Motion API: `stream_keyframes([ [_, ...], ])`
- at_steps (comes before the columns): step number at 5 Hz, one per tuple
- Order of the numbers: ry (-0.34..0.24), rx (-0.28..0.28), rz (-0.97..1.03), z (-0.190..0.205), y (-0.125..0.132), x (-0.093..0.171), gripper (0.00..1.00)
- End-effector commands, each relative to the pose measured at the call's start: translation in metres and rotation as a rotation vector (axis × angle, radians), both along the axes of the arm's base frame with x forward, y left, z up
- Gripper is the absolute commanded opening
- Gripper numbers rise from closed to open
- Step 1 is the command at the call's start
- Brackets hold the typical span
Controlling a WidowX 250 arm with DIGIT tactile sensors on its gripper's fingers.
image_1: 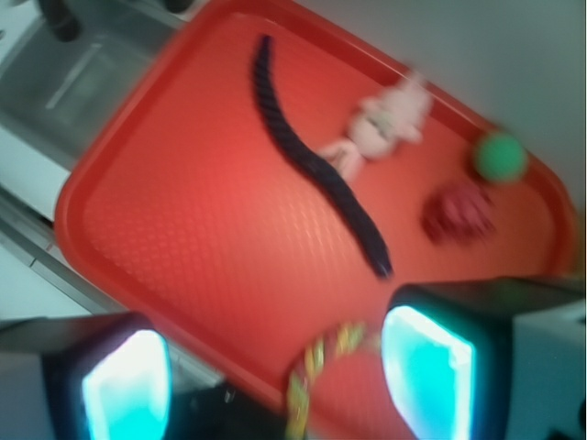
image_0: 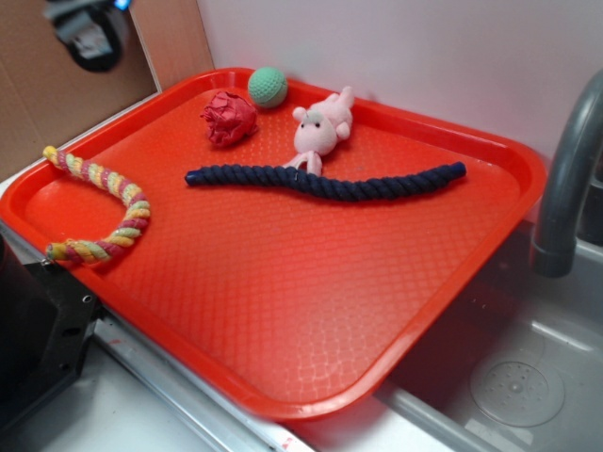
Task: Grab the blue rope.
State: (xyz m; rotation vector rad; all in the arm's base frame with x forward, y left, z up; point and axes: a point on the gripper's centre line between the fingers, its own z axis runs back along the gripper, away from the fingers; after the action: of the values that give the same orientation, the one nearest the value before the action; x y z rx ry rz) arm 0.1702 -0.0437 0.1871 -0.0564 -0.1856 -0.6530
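Observation:
The blue rope (image_0: 325, 181) is a long, dark navy twisted cord lying in a shallow wave across the far half of the red tray (image_0: 283, 311). In the wrist view the blue rope (image_1: 312, 160) runs diagonally from top left to lower right. My gripper (image_1: 275, 376) hangs high above the tray's edge with its jaws wide apart and nothing between them; its glowing cyan pads (image_1: 426, 367) frame the bottom of that view. The gripper is far from the rope. In the exterior view only a dark part of the gripper shows at the top left, with the fingers.
A multicoloured twisted rope (image_0: 104, 202) curls at the tray's left edge. A pink plush toy (image_0: 320, 127) touches the blue rope's far side. A red crumpled ball (image_0: 229, 118) and a green ball (image_0: 268, 87) sit near the back corner. A grey faucet (image_0: 565, 179) and sink (image_0: 518, 386) are right.

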Motion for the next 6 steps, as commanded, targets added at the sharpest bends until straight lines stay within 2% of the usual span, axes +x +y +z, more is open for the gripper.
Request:
stream_keyframes([
  [1,-0.095,-0.020,-0.223,-0.026,-0.020,0.041,1.00],
  [2,-0.136,0.003,-0.306,-0.047,-0.031,0.062,1.00],
  [3,-0.127,0.013,-0.354,-0.069,-0.040,0.075,1.00],
  [4,-0.093,-0.011,-0.407,-0.090,-0.045,0.090,1.00],
  [6,-0.010,0.006,-0.444,-0.135,-0.048,0.108,1.00],
])
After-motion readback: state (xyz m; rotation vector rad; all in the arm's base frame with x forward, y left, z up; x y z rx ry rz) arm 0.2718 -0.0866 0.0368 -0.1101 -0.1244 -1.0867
